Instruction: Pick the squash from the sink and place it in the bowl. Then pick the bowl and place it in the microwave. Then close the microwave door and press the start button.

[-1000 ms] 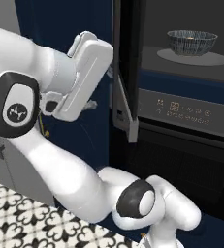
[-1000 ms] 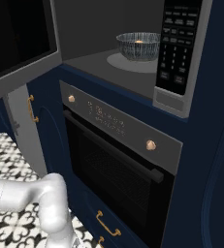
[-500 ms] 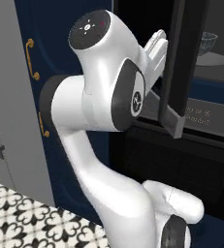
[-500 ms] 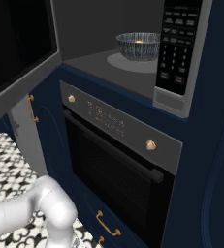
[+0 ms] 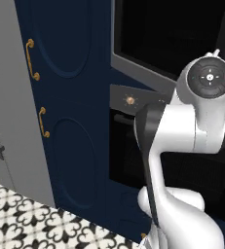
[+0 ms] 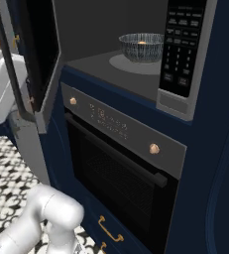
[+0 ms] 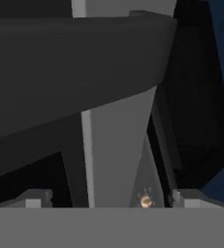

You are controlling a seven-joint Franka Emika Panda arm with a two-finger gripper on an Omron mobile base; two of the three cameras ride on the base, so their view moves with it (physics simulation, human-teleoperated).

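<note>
support: microwave (image 6: 91, 59) turntable (image 6: 131, 63) | on it: bowl (image 6: 141, 46) w/ squash (image 6: 143, 42)

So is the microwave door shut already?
No, the microwave door stands swung open, and you can see the bowl sitting inside the microwave on the turntable.

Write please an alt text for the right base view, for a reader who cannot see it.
The bowl sits on the pale turntable inside the open microwave, with something small and orange in it. The microwave door stands swung out at left, a keypad at right, and the black oven below.
</note>
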